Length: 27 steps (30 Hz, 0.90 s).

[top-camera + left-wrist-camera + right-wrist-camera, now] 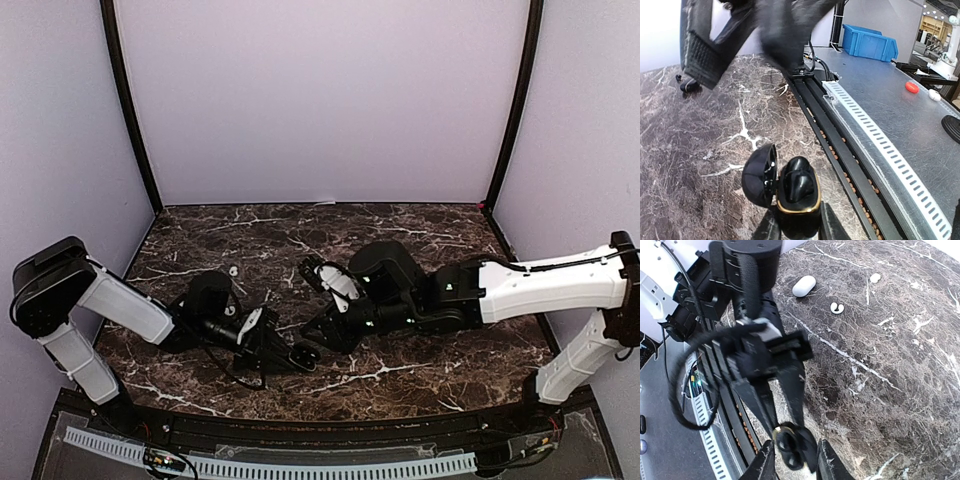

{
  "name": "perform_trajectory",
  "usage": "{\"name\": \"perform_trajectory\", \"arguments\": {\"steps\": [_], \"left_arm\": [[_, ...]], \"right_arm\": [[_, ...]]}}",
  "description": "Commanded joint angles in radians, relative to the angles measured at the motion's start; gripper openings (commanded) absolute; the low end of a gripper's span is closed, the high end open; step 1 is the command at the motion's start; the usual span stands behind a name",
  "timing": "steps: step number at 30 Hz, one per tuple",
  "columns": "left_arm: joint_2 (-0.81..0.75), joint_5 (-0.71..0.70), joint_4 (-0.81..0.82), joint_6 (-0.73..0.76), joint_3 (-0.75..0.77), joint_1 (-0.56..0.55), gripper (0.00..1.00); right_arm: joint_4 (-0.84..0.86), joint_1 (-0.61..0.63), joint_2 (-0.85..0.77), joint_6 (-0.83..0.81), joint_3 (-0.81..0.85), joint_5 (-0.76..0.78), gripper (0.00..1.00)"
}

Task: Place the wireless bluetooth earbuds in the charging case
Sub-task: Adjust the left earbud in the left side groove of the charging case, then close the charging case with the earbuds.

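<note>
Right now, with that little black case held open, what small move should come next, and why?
Probably lift the right gripper straight up, clear of the black case. Its jaws stand apart, a black bud seems already seated inside, and the left gripper pinches the case with its lid open.

Robotics lab; steel workbench (900, 115), blue parts bin (870, 42), walled marble test table (400, 225)
</note>
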Motion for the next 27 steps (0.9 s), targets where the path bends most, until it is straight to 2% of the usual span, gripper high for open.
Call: {"name": "perform_trajectory", "arguments": {"steps": [1,3,10,17,27], "left_arm": [[-0.079,0.022,0.097,0.062,-0.060,-0.013,0.00],[-0.105,0.003,0.110,0.104,-0.083,-0.023,0.00],[-0.176,-0.113,0.131,0.231,-0.146,-0.069,0.00],[-0.264,-0.269,0.196,0.418,-0.249,-0.149,0.00],[-0.276,-0.307,0.216,0.433,-0.264,-0.156,0.00]], "right_arm": [[0.059,0.005,-0.058,-0.017,-0.063,-0.001,0.28],[0.084,0.005,-0.074,-0.027,-0.090,-0.011,0.28],[0.122,0.006,-0.089,-0.074,-0.132,-0.013,0.40],[0.175,0.006,-0.087,-0.112,-0.174,-0.045,0.38],[0.208,0.009,-0.017,-0.133,-0.168,-0.156,0.32]]}}
